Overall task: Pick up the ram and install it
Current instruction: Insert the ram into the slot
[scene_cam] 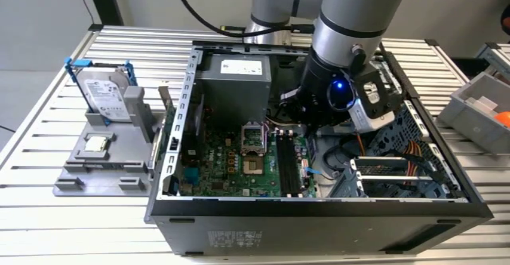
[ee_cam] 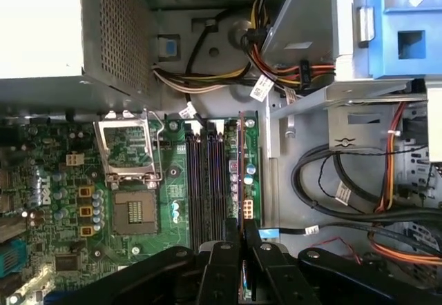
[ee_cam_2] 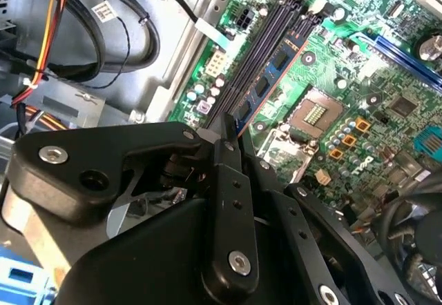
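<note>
Gripper: the gripper [ee_cam_2: 233, 139] hung inside the open computer case [scene_cam: 319, 208], low over the motherboard [ee_cam: 76, 201].
Fingers: pressed onto the ram [ee_cam_2: 268, 84], pinching it near its middle between them.
Ram: stood on edge along the black slots [ee_cam: 205, 181], at the row's outer side; whether seated, unclear.
Hard drive: the hard drive [scene_cam: 106, 92] stood upright in a grey holder [scene_cam: 95, 169] on the bench [scene_cam: 48, 128], beside the case.

The gripper [ee_cam_2: 231, 154] covers the middle of the ram [ee_cam_2: 271, 77] in both wrist views, so the grip itself is hidden. In the exterior view the arm [scene_cam: 343, 68] leaves the slots' [scene_cam: 288, 163] far ends in sight.
</note>
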Action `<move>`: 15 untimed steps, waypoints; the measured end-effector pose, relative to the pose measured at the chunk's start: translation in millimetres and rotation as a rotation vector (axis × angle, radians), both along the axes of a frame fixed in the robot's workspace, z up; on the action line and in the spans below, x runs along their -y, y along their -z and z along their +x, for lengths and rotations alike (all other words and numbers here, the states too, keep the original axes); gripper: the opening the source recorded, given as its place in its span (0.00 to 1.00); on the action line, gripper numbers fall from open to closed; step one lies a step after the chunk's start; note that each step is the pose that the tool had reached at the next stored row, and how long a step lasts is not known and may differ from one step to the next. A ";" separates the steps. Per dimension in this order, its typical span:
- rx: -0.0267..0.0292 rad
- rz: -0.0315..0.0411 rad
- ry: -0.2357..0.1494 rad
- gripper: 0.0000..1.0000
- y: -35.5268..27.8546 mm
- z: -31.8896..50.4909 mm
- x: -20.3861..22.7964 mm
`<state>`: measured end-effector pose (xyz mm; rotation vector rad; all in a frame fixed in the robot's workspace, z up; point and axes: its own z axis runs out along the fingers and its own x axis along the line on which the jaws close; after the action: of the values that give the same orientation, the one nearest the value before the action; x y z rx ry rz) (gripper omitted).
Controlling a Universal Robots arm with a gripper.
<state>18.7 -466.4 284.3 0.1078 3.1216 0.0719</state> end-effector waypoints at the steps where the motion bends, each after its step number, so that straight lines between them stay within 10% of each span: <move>1: -0.0001 -0.0001 -0.003 0.00 0.8 0.0 0.4; 15: 0.0021 -0.0006 -0.019 0.00 22.4 0.0 2.8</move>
<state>18.7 -469.3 261.9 0.0787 3.1208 0.0712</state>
